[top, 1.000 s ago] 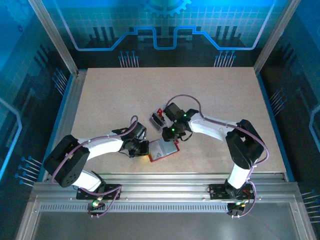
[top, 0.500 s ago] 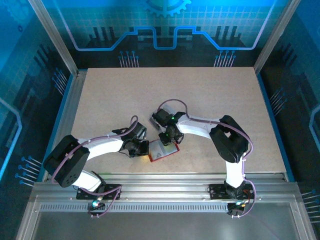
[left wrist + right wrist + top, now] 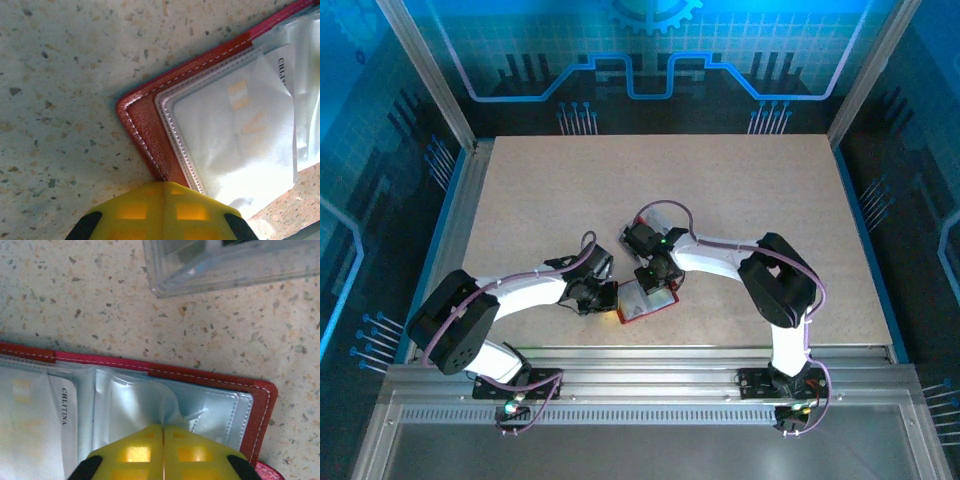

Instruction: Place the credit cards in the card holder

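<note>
Red holder: lies open on the table, unmoved.
Left hand: closed tight at holder's corner, as before.
Right hand: closed tight, tips on a sleeve; has come down onto it.

One card holder, one shiny tray

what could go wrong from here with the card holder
1. The right gripper looks shut on a puckered plastic sleeve; pulling could tear it or drag the card holder.
2. The left gripper clamps only the card holder's edge, so it may slip free.
</note>
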